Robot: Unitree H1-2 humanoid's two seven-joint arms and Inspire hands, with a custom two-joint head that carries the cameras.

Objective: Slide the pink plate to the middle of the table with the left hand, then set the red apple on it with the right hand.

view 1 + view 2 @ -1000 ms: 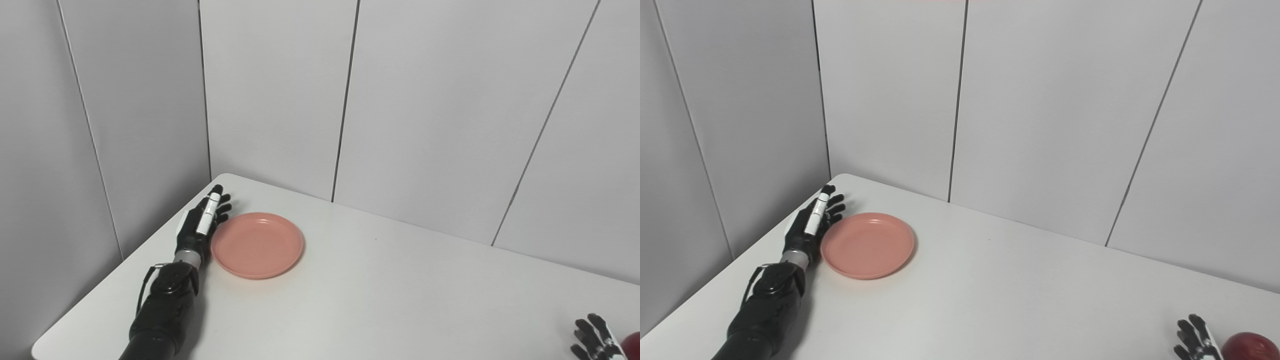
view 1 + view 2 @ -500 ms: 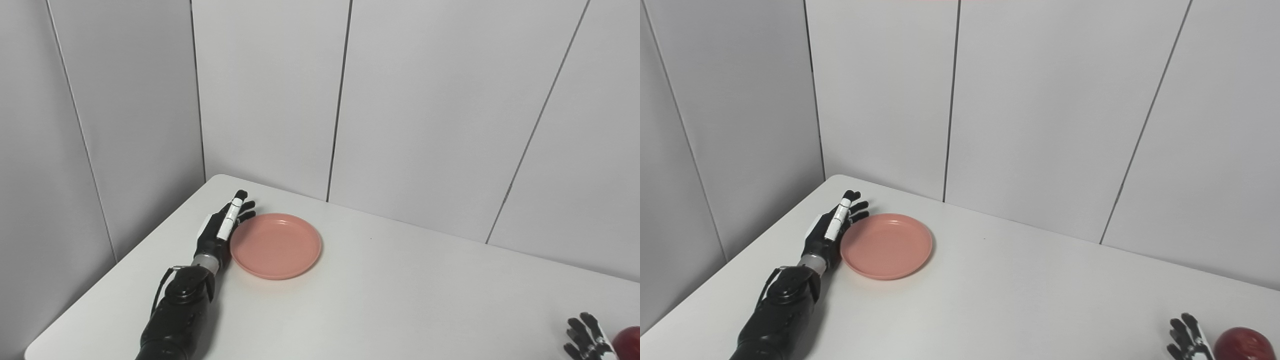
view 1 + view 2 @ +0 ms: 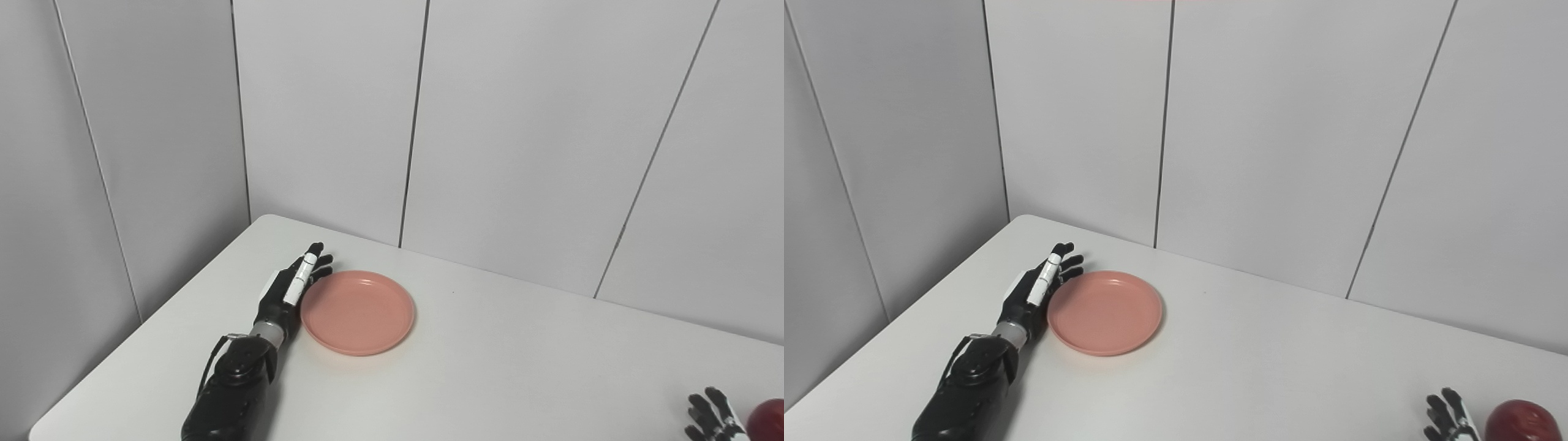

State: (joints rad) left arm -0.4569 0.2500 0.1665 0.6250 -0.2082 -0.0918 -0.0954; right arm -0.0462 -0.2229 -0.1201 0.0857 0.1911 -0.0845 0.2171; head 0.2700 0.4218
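Your black left hand (image 3: pixel 288 294) flat, fingers (image 3: pixel 304 269) spread against the left rim of the round pink plastic plate (image 3: pixel 358 312), left-centre on the white worktop (image 3: pixel 490 380), your right hand (image 3: pixel 1448 422) splayed, empty, beside the glossy red apple (image 3: pixel 1519 421) at the bottom right corner

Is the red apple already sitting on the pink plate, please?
No, the red apple lies at the table's near right edge beside the right hand, far from the empty pink plate.

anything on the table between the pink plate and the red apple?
Nothing: between the pink plate and the red apple there is bare white table, then the right robot hand just left of the apple. Clearest in the right eye view.
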